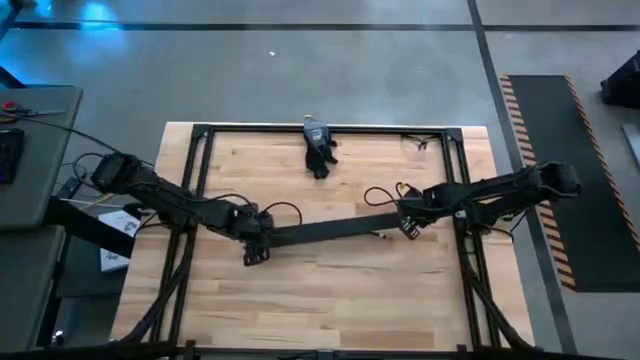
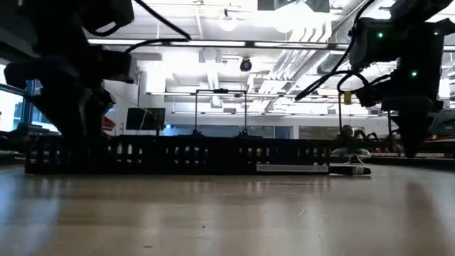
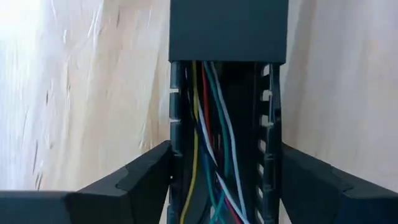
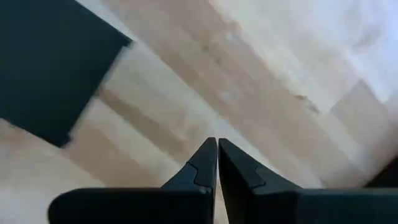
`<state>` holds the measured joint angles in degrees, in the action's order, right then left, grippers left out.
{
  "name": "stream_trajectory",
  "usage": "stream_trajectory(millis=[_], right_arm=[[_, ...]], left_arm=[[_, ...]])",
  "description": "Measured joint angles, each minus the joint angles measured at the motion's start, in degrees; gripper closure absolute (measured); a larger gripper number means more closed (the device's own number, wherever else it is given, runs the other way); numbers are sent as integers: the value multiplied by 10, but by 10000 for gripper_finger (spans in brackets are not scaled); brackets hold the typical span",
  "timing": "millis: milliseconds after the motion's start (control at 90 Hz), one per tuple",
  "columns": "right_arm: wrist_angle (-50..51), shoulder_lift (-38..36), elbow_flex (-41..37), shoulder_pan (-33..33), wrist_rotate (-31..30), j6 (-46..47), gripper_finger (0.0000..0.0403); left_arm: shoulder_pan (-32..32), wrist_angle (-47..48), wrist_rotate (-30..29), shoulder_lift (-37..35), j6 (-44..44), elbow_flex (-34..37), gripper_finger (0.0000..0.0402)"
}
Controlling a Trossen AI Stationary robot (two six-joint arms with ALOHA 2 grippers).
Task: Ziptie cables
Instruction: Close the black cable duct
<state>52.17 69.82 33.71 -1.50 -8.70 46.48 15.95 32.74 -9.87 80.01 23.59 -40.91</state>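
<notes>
Status from my end. Long black comb-edged plastic duct (image 1: 330, 229) lies across the centre of the pale wooden table (image 1: 330, 310) in the high view, running from centre-left up to centre-right.

Left gripper (image 1: 254, 240) sits at the duct's left end. In the left wrist view its fingers (image 3: 140, 180) straddle the duct, one on each side wall, apparently touching. I read that as clenched on the duct, holding it steady.

The cables (image 3: 208, 143), thin yellow, red, green, blue and white wires, lie inside the duct channel in the middle of the left wrist view. They run under the flat black lid strip (image 3: 228, 30), which covers the channel at top centre of that frame. So they are routed in, partly capped.

Right gripper (image 1: 410, 224) is at the duct's right end. In the right wrist view the jaws are pressed together with nothing visible between them, over bare wood, with a dark flat piece at upper left.

A small dark object (image 1: 318, 150) rests at top centre of the table, well apart from both arms. I can't tell what it is.

Progress, my judgement: cables are laid in the duct, but I see no ziptie on them anywhere. The tying itself looks undone, and the lid is only partway on.
</notes>
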Motion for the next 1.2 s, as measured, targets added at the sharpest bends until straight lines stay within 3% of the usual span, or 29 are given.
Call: stream_trajectory(millis=[389,622,978,1200], right_arm=[[-162,1,-4,1,35,16,403],[-87,0,0,0,19,45,403],[-87,0,1,-2,20,31,403],[-89,0,1,-2,18,25,403]], left_arm=[[-28,-82,16,3,-32,3,194],[-32,-99,-1,7,-34,-1,192],[-33,-31,31,3,-7,-22,128],[-28,56,32,3,11,-33,118]])
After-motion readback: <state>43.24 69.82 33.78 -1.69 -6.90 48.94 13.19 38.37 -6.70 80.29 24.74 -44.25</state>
